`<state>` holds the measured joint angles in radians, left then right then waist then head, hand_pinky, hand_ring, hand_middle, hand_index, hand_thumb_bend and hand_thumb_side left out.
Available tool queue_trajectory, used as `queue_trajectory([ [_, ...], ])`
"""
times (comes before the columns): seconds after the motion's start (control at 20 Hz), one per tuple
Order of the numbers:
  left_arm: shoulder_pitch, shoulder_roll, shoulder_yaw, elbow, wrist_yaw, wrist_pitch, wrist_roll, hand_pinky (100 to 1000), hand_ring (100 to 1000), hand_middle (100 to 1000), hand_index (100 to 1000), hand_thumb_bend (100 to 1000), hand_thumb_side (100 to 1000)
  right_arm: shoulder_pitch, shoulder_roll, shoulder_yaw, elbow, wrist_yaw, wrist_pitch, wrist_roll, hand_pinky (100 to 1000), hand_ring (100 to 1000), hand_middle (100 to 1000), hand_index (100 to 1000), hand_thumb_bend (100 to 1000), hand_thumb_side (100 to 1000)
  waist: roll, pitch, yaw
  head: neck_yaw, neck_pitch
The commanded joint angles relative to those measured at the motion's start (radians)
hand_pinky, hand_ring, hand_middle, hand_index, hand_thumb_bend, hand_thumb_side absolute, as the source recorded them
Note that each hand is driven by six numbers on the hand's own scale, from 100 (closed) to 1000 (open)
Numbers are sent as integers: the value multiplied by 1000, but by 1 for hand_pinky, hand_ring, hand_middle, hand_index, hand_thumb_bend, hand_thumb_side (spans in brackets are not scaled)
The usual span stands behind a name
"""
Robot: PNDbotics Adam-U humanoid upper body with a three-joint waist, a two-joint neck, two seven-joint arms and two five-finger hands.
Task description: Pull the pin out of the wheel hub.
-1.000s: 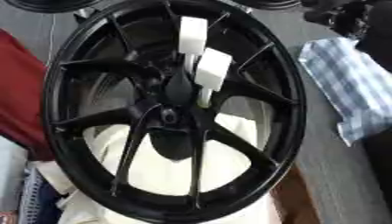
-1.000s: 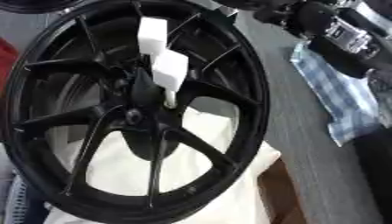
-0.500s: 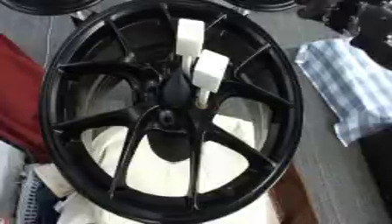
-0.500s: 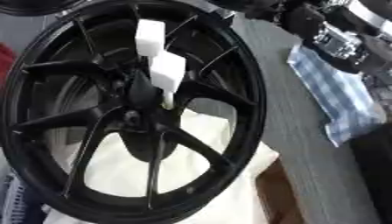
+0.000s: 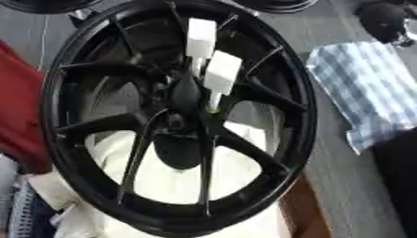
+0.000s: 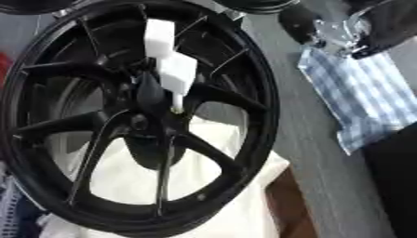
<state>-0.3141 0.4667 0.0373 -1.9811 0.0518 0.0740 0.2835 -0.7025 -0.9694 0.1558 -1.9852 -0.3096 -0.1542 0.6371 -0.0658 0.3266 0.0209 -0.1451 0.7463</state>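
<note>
A large black wheel (image 5: pixel 175 116) with several spokes lies on a white cloth (image 5: pixel 167 183). Its hub (image 5: pixel 178 122) is near the middle of the view. Two white pieces with blocky heads stand over the hub. The upper block (image 5: pixel 201 37) is farther back. The lower block (image 5: pixel 221 72) has a thin white pin stem (image 5: pixel 213 103) running down to the hub. My right hand (image 6: pixel 346 30), black with silver joints, hangs at the upper right, well apart from the wheel and the pin. My left hand does not show.
A blue-and-white checked cloth (image 5: pixel 366 93) lies on the grey table to the right of the wheel. Red fabric (image 5: pixel 20 109) lies at the left edge. A brown edge (image 5: pixel 299 209) shows under the white cloth. More black rims (image 5: pixel 41 3) sit along the far edge.
The whole picture has shifted a little, so the camera moved. The white pieces stay on the hub, and my right hand stays at the upper right.
</note>
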Motion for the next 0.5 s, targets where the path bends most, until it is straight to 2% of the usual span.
queue_trajectory([
  [0.05,-8,36,-1,-19,-1,-1,-7,660,558,565,712,100,568,-65,-40,40,-8,51,27,8,977,1000,777,841,100,434,-1,-31,4,-13,2],
  [0.25,-11,41,-3,-19,1,0,-9,660,558,564,712,100,568,-163,7,106,59,112,58,35,975,1000,785,849,100,447,-7,-30,15,-21,1],
  [0.5,-19,44,-7,-19,2,-3,-14,661,558,564,712,100,569,-252,90,159,176,186,58,48,973,1000,787,853,100,492,-15,-24,29,-29,-7],
])
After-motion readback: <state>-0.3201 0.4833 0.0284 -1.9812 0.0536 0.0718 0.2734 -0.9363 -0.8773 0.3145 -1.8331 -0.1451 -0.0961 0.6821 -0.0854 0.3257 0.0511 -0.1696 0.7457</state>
